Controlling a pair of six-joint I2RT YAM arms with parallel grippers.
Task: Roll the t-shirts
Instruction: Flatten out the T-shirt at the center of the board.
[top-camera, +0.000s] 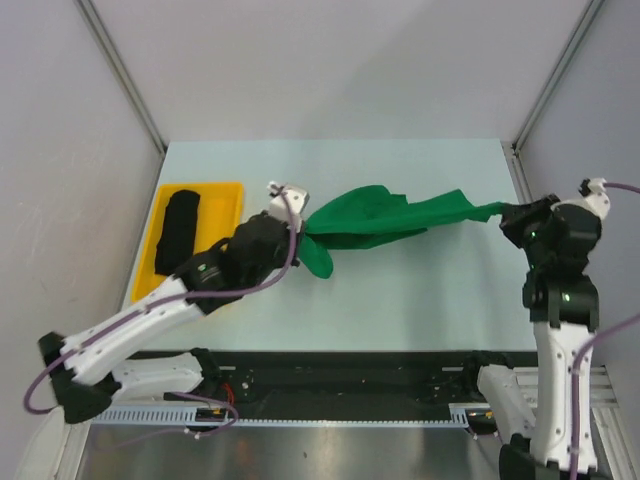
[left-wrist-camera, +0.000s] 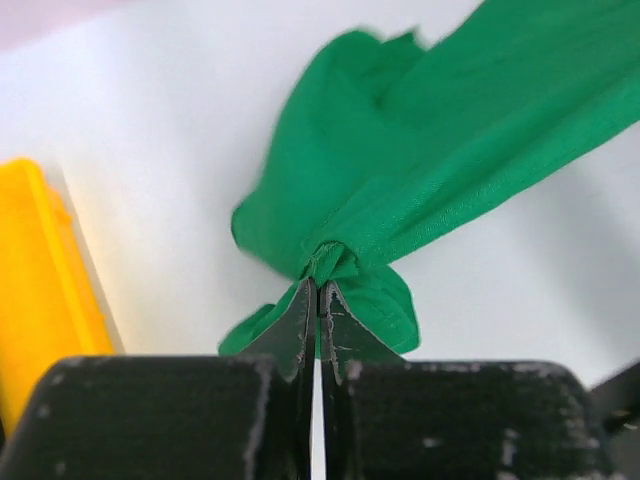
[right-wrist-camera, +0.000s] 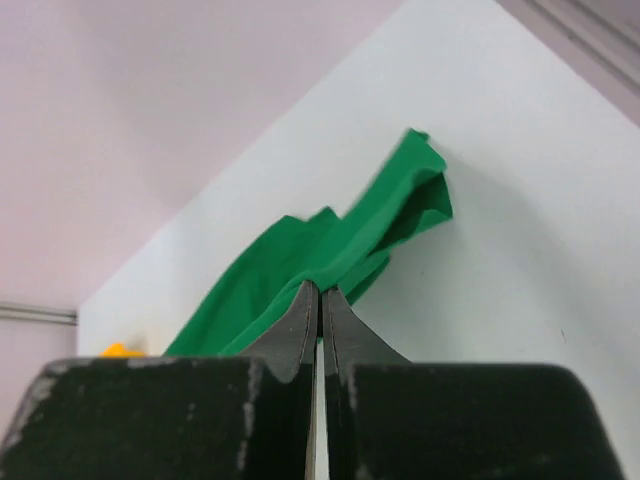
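Green t-shirt (top-camera: 385, 215) stretches between our left gripper (top-camera: 304, 229) and right gripper (top-camera: 503, 212), both clamped on it; flattening comes next.

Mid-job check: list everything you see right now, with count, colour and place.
green t-shirt: one, bright green, stretched across the table's middle between both tools
black t-shirt: one, black, rolled bundle lying in the tray
tray: one, yellow, table's left side
table: one, pale, under everything
left tool: one, black, shut on the green t-shirt's left end
right tool: one, black, shut on its right end
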